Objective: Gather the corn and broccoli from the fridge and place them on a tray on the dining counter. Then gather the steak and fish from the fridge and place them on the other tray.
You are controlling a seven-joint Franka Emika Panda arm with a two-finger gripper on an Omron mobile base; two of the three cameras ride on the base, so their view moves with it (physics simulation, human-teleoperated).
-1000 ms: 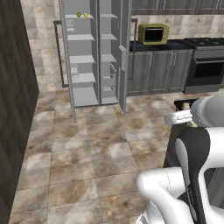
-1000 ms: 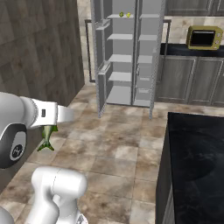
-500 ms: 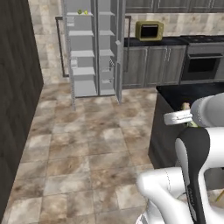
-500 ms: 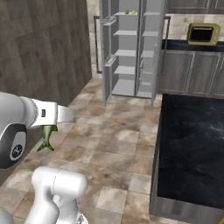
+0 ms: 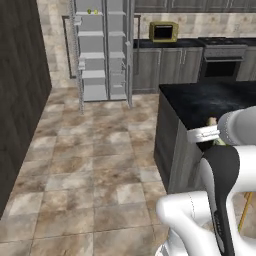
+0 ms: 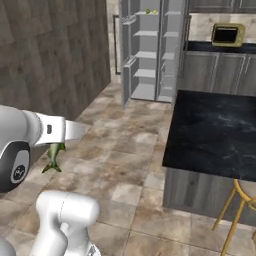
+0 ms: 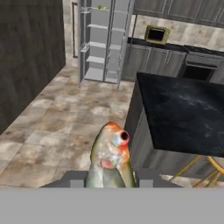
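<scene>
My gripper (image 7: pixel 109 178) is shut on the fish (image 7: pixel 109 151), a pale greenish body with an orange head and a round eye that points away from the hand. In the right base view the fish's green tail (image 6: pixel 53 158) hangs under my hand. The fridge (image 5: pixel 102 50) stands open across the tiled floor, its shelves showing. Two small yellow and green things (image 5: pixel 92 11) sit on its top shelf, too small to name. The dining counter (image 6: pixel 215 127), a black veined slab, lies just right of my hand. Steak and trays are out of view.
A dark wood wall (image 5: pixel 20 100) runs along the left. Grey cabinets with a yellow microwave (image 5: pixel 163 31) and an oven (image 5: pixel 222 62) line the back. A yellow-framed stool (image 6: pixel 240 200) stands at the counter's near side. Open tiled floor lies between me and the fridge.
The whole picture has shifted: the base has moved, the fridge now sits further left and the black counter has come close on the right. The fish stays in my gripper.
</scene>
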